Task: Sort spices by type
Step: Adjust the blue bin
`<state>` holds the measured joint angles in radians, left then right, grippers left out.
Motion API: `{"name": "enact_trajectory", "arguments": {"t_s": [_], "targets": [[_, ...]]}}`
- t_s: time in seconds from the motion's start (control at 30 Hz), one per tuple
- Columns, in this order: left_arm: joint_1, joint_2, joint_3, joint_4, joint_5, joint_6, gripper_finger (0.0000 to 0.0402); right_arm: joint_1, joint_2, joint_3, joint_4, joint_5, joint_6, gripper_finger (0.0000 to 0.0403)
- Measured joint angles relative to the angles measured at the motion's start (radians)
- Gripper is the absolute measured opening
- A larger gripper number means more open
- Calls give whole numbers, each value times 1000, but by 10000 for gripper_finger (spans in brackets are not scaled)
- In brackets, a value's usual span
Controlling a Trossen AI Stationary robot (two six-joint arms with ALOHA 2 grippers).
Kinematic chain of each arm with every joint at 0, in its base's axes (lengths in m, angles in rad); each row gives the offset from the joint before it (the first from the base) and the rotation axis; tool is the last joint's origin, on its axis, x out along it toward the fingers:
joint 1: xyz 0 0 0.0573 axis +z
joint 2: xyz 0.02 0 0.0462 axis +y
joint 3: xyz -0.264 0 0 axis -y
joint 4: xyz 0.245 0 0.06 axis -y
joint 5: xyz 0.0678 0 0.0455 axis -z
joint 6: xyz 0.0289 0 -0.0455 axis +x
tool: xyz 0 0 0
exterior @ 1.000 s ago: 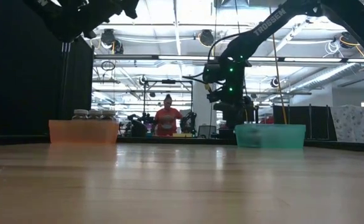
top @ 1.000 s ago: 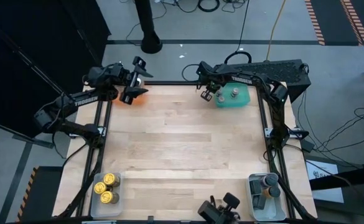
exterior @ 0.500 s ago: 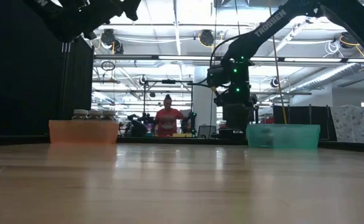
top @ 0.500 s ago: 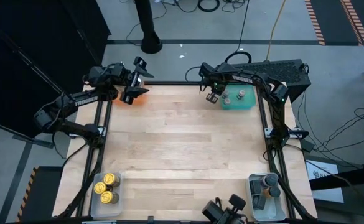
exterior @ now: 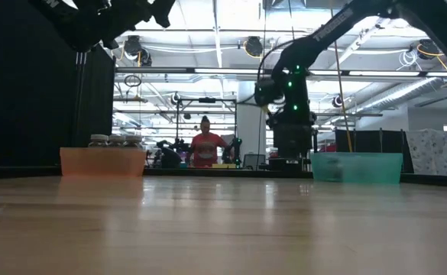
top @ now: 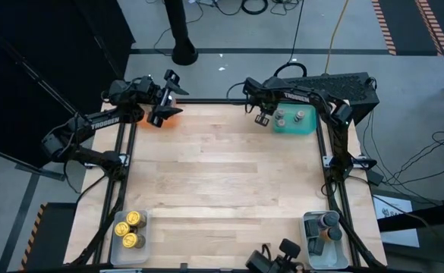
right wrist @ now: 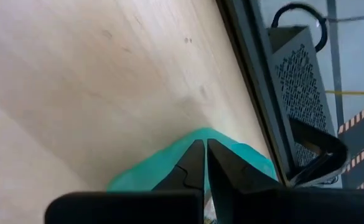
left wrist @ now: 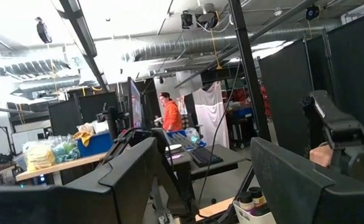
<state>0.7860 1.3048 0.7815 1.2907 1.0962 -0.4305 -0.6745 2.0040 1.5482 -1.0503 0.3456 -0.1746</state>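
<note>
The teal tray (top: 296, 121) sits at the table's far edge with three grey-lidded jars (top: 281, 119) standing in it. It also shows in the low view (exterior: 357, 166). My right gripper (top: 263, 115) is at the tray's left end, fingers together. My left gripper (top: 161, 106) hangs open, raised above the orange tray (top: 171, 115) at the far left corner. That tray holds pale jars (exterior: 110, 140). Yellow jars (top: 130, 227) stand in a clear tray at the near left. Dark jars (top: 326, 224) stand in a clear tray at the near right. My right gripper comes from above, pointing down, at the teal tray's left end (right wrist: 169, 165). The two fingers (right wrist: 194, 163) stand almost together over its rim, as if pinching the thin wall. The fingertips hide the exact contact. The tray rests flat on the table.
A broad stretch of bare wooden table (top: 222, 174) lies between the four trays. A black metal frame (top: 324, 163) runs along the table's sides. A person in an orange top (exterior: 205, 145) stands far off in the room behind.
My right gripper has moved toward the table's right edge along the far side. The teal tray with its three jars has slid the same way with it, staying flat on the table.
</note>
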Motion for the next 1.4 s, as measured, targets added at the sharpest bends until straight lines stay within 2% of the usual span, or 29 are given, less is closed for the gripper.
{"name": "enact_trajectory", "arguments": {"t_s": [0.23, 0.37, 0.47, 0.53, 0.6, 0.67, 0.8, 0.97, 1.4], "targets": [[0, 0, 0, 0, 0, 1, 265, 77, -128, 0, -75, -35, 111, 0], [0, 0, 0, -16, 0, 1, 265, 135, -198, -37, -177, -241, 195, 0], [0, 0, 0, -41, 2, 1, 265, 172, -263, -154, -188, -403, 201, 0], [0, 0, 0, -57, 3, 1, 265, 183, -311, -265, -195, -462, 226, 0], [0, 0, 0, -71, 4, 6, 265, 176, -358, -383, -196, -438, 272, 0], [0, 0, 0, -77, 3, 23, 265, 156, -403, -473, -190, -360, 317, 0], [-5, 0, 0, -74, -21, 58, 265, 96, -460, -569, -137, -238, 376, 0], [-14, 0, 0, -75, -42, 70, 265, 28, -472, -599, -100, -146, 366, 0], [-16, 0, 0, -108, -45, 71, 265, -102, -471, -600, -14, -82, 261, 0]]}}
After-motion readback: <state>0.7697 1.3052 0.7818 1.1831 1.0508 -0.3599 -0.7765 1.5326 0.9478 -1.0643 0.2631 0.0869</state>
